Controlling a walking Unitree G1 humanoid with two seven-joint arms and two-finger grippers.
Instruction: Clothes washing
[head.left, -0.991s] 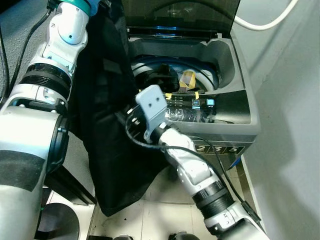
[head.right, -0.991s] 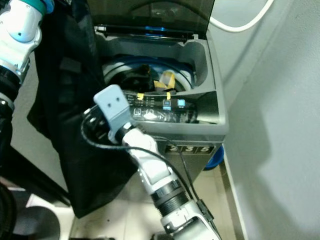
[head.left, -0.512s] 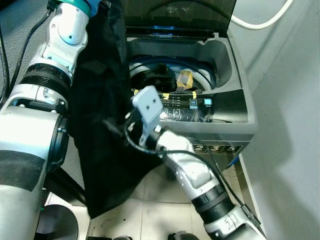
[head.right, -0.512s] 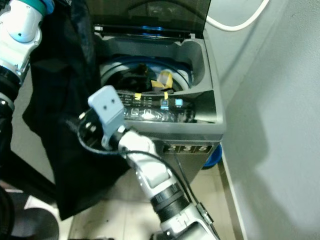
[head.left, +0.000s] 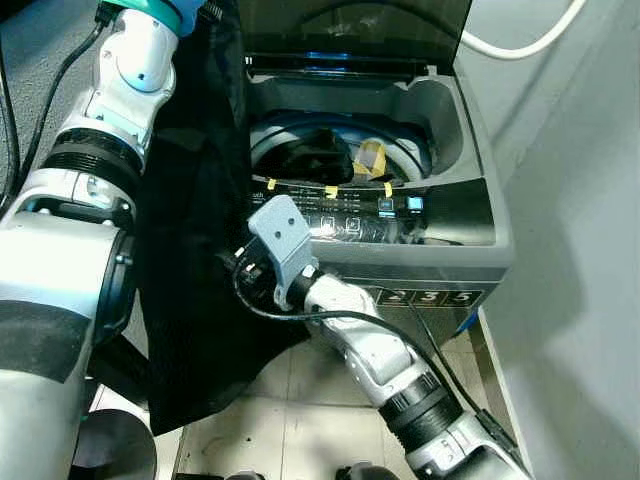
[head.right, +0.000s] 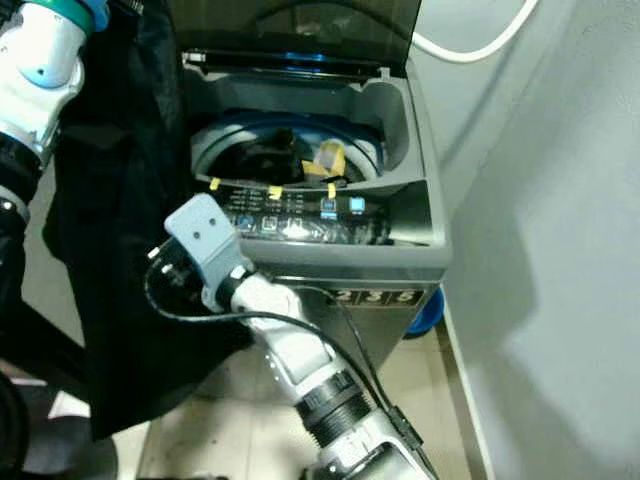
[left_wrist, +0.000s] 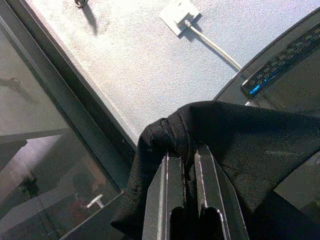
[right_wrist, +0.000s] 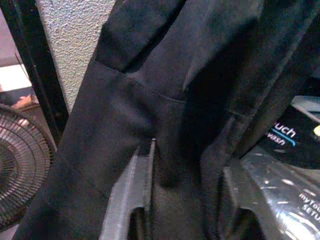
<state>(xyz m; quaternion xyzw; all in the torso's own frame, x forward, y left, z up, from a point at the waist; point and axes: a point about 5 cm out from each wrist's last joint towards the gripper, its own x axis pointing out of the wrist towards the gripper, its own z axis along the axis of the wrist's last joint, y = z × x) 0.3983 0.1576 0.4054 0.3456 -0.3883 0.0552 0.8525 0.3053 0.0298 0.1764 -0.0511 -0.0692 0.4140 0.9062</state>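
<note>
A large black garment (head.left: 200, 250) hangs beside the left side of a grey top-loading washing machine (head.left: 440, 250). The machine's lid is up, and dark clothes (head.left: 315, 150) lie in its drum. My left gripper (left_wrist: 185, 152) is raised high at the top left and is shut on a bunched fold at the garment's top edge. My right gripper (head.left: 235, 272) is low in front of the machine's control panel (head.left: 345, 215), pressed into the hanging cloth. In the right wrist view its fingers (right_wrist: 142, 192) stand apart with black fabric (right_wrist: 175, 125) bulging between them.
A grey wall (head.left: 570, 200) runs close along the machine's right side, with a white hose (head.left: 515, 45) above. A blue object (head.left: 466, 322) lies on the tiled floor (head.left: 290, 420) at the machine's foot. A fan (right_wrist: 20, 165) and a black post (right_wrist: 35, 75) stand behind the garment.
My right gripper has dropped lower and to the left, from the panel's edge into the hanging cloth. The garment's lower part has swung left with it. The left gripper stays put.
</note>
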